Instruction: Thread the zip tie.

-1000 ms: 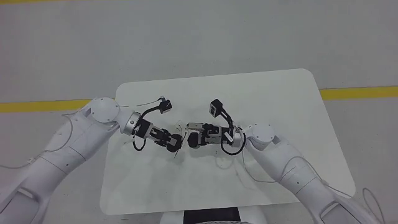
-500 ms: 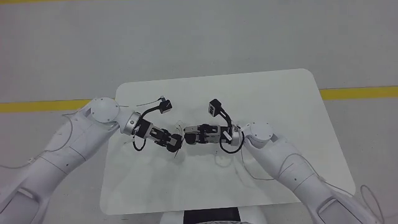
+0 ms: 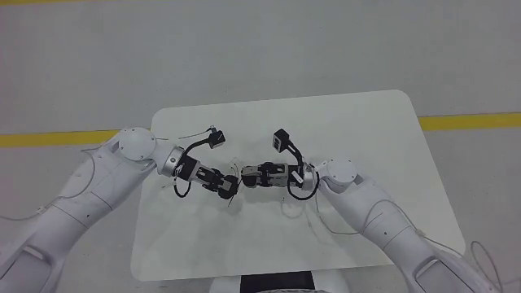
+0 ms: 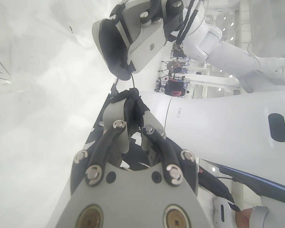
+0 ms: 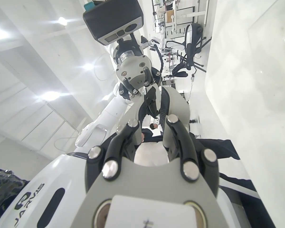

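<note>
status: both arms meet over the white table (image 3: 366, 130), tips nose to nose, a bit left of its middle

left gripper (image 4: 133, 95): fingers (image 4: 114, 116) pressed together, black-wrapped pads pinching one end of the zip tie (image 4: 133, 81) right at the tips

zip tie: thin dark strand, held up off the table. It runs across the small gap from the left tips into the tip of the right gripper (image 4: 127, 71). The visible span is short and looks slightly curved. Can't tell which end is head and which is tail, the black wrap hides it

right gripper: fingers still part open, not yet closed on the other end of the strand, which goes in where the black pad meets the grey finger. From its own wrist cam the left gripper sits straight ahead, just beyond its fingertips

top view: the two grippers are almost touching and in line with each other. Left arm comes in from the left, right arm from the right, both forearms over the table. A fine pale line shows just beside the left gripper's tip, too thin to tell what it is

a few thin strands (image 4: 1, 78) lie flat on the table off to the side of the left gripper, well apart from both tips
</note>
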`<act>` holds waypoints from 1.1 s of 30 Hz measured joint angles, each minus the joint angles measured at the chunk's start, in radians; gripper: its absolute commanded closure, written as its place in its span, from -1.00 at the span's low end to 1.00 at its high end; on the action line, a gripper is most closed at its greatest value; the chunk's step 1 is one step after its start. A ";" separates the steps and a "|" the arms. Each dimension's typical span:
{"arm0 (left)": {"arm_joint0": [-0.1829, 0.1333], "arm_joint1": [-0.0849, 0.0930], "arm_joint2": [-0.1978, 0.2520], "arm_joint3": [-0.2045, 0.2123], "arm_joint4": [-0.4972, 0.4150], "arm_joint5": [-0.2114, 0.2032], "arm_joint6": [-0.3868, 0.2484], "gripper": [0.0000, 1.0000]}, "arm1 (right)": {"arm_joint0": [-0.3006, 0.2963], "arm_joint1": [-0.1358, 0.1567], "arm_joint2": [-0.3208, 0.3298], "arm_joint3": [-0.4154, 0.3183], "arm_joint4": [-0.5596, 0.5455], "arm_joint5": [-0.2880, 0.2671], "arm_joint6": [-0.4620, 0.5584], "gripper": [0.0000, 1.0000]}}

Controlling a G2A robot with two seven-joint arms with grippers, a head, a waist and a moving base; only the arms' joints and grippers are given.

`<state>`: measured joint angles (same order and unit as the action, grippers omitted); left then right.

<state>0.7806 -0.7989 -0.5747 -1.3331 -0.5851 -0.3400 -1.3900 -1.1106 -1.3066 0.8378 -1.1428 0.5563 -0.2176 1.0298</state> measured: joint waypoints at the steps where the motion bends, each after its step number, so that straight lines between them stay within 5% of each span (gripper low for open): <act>1: 0.000 0.000 0.000 0.000 0.000 0.000 0.000 1.00 | 0.000 0.000 0.000 0.000 -0.001 0.000 0.000 0.70; 15: 0.000 0.000 0.000 0.000 0.000 0.000 0.000 1.00 | -0.005 -0.003 0.001 -0.005 -0.004 -0.001 0.012 0.70; 23: 0.000 0.000 0.000 0.000 0.000 0.000 0.000 1.00 | -0.010 -0.004 0.004 -0.009 -0.007 -0.003 0.016 1.00; 33: 0.000 0.000 0.000 0.000 0.000 0.000 0.000 1.00 | -0.019 -0.001 0.012 -0.021 -0.020 -0.003 0.013 1.00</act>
<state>0.7806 -0.7989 -0.5747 -1.3331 -0.5851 -0.3400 -1.3900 -1.1295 -1.3080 0.8496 -1.1641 0.5359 -0.2202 1.0431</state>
